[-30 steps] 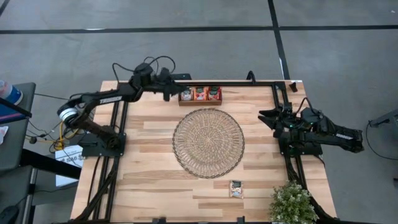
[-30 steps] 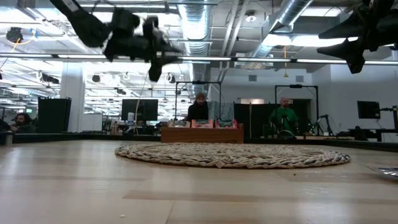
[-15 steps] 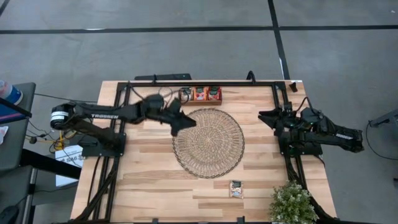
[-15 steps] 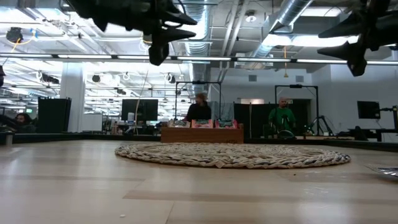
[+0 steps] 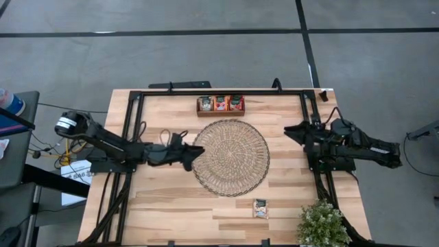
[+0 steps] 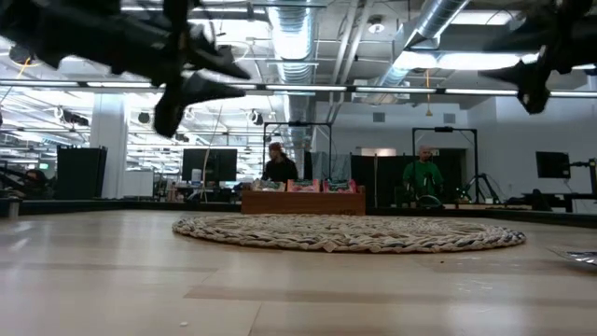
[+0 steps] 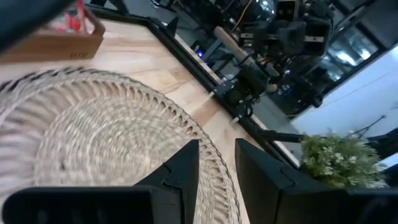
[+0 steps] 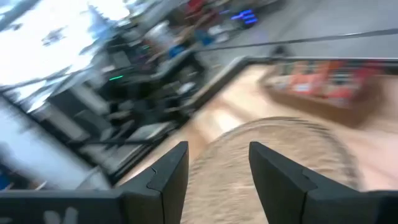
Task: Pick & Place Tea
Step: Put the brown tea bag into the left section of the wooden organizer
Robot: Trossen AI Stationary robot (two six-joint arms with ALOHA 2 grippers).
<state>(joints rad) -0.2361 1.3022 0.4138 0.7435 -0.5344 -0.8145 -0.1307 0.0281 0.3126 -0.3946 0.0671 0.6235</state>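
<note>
The pale plank worktop point(image 5: 164, 199) is framed by a dark rail along its 12, 3 and 9 o'clock edges, and most of its surface lies bare around the round woven mat point(image 5: 230, 157) at the centre, with broad open wood toward 6 and 7 o'clock. At 12 o'clock, just beyond the mat's rim and apart from it, sits the brown wooden tray point(image 5: 220, 104), a long low box with three compartments; each holds tea sachets point(image 5: 220, 103) standing on edge, pale with dark green in the left one, orange in the middle and red in the right. One more sachet point(image 5: 260, 208), pale and flat, lies alone on the wood at 6 o'clock, near the mat but not touching it, with a small leafy plant point(image 5: 322, 224) at 5 o'clock by the corner. The left gripper point(image 5: 197, 155) hangs above the mat's 9 o'clock rim, its two dark fingers point(image 7: 186, 167) parted with a narrow gap and nothing between them. The right gripper point(image 5: 291, 130) hovers at 3 o'clock, off the mat near the side rail, its fingers point(image 8: 169, 171) spread and empty. The mat is a coiled spiral of pale fibre with an openwork scalloped edge; seen level, it lies low and flat on the smooth boards.
</note>
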